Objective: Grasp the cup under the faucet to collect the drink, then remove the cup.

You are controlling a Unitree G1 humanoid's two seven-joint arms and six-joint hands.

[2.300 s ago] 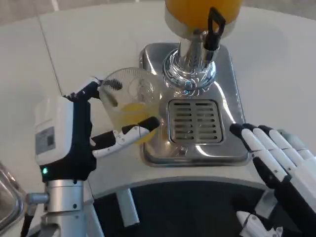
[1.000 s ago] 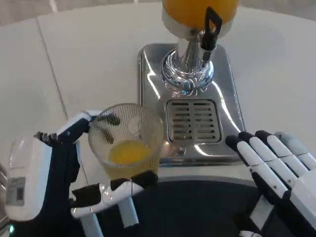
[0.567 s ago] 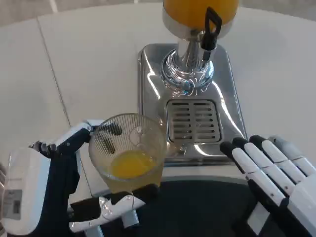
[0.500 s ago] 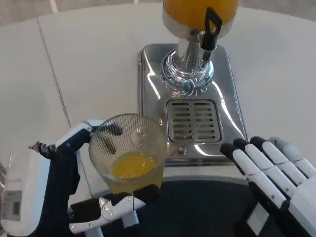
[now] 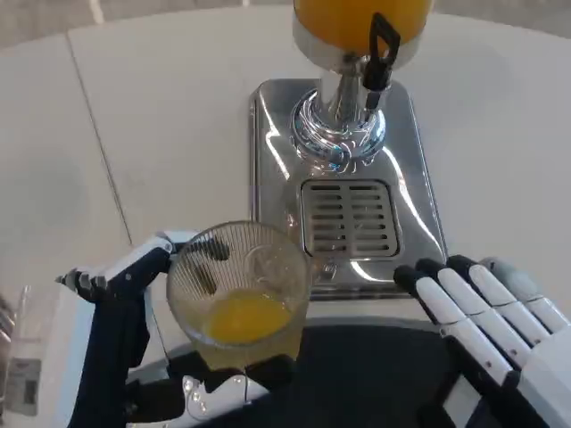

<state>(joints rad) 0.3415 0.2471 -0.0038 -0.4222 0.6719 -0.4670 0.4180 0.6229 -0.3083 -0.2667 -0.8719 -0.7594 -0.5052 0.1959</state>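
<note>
Holding a little orange drink at its bottom, the clear ribbed cup (image 5: pixel 238 299) sat just off the front left corner of the steel drip tray (image 5: pixel 343 183), well clear of the black-handled faucet (image 5: pixel 382 49). The left hand (image 5: pixel 134 343) gripped it, fingers wrapped around its far side and thumb across its near side. Right of the tray's front edge, the right hand (image 5: pixel 486 325) hovered with fingers straight, slightly apart, holding nothing.

One cup (image 5: pixel 238 299), one drink dispenser (image 5: pixel 352 80) with one drip tray (image 5: pixel 350 218), and two hands.
</note>
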